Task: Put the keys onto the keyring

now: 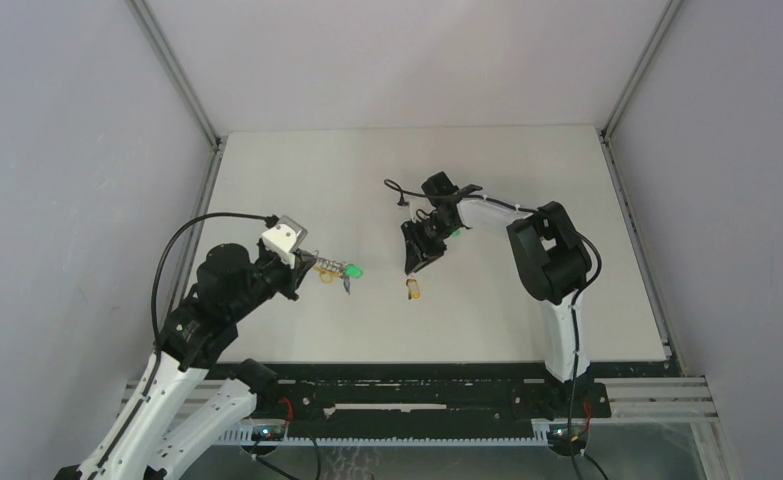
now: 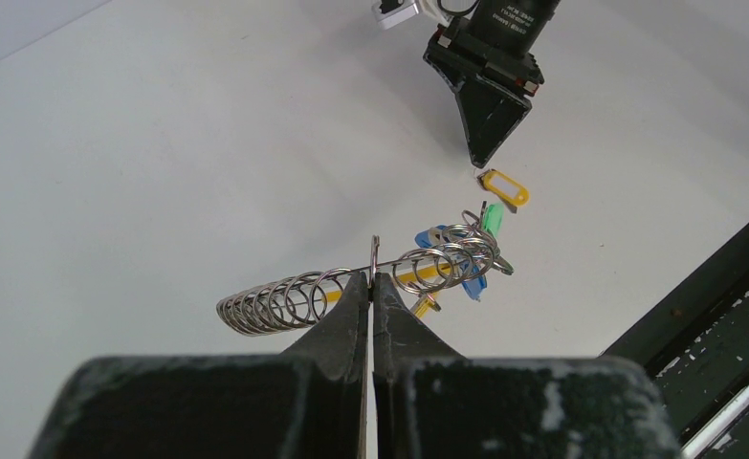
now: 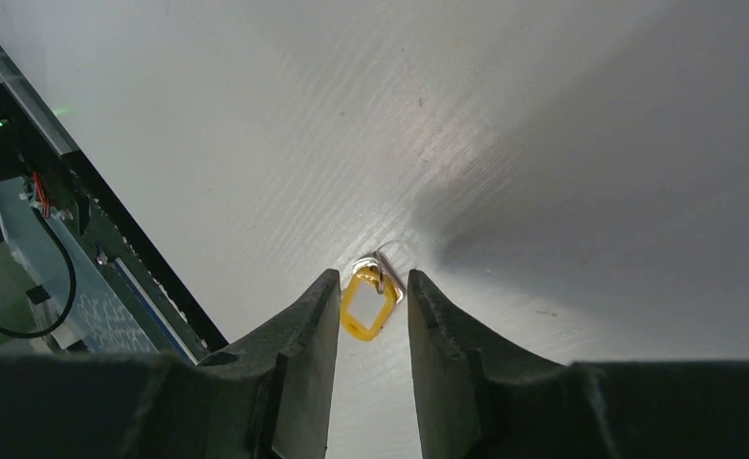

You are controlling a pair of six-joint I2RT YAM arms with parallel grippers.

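The keyring [image 2: 284,301] is a silver coil with a yellow key on it, held above the table. My left gripper [image 2: 373,277] is shut on one thin ring of it. A green key [image 2: 491,218] and a blue key [image 2: 471,285] hang at its far end. In the top view the left gripper [image 1: 302,265] holds the keyring [image 1: 332,268] just left of centre. An orange-yellow key [image 3: 365,306] lies flat on the table. My right gripper [image 3: 370,282] is open and points down, with the orange-yellow key between its fingertips. That key also shows in the top view [image 1: 414,290] below the right gripper [image 1: 417,262].
The white table [image 1: 527,180] is walled on three sides. A black rail [image 1: 417,385] runs along its near edge. The right arm's elbow [image 1: 552,250] stands at the right of centre, and a cable [image 1: 397,190] loops off its wrist.
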